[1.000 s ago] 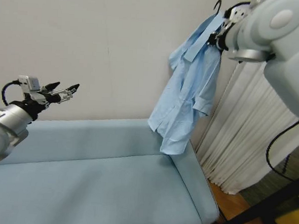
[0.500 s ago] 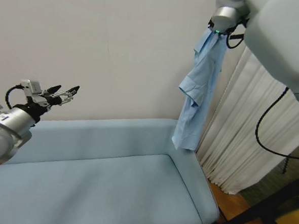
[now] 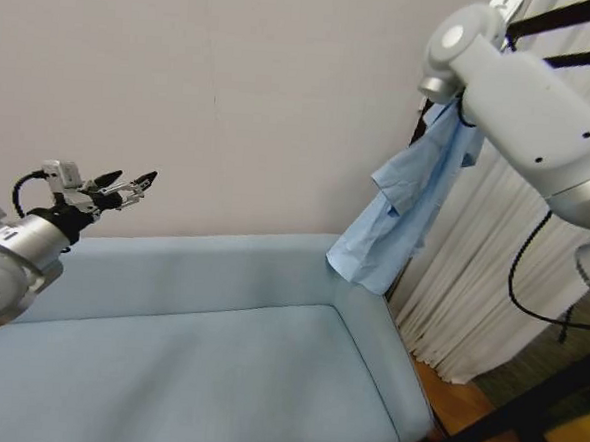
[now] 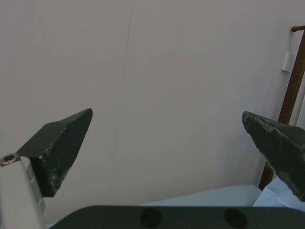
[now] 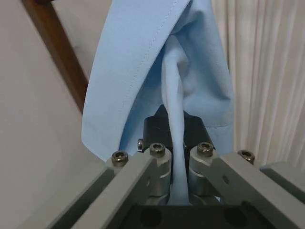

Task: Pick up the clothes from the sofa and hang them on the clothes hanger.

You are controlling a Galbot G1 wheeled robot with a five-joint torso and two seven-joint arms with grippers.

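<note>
Within right pincer (image 5: 177, 164), blue shirt (image 5: 195, 71)

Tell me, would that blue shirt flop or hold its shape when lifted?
Probably floppy: the shirt hangs in loose folds from the right tool. Likely light, since one pinched fold carries it. Hanging free, it may swing.

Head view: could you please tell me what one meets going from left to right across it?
Left gripper, open → light blue shirt, pinched by the right gripper → white curtain.
</note>
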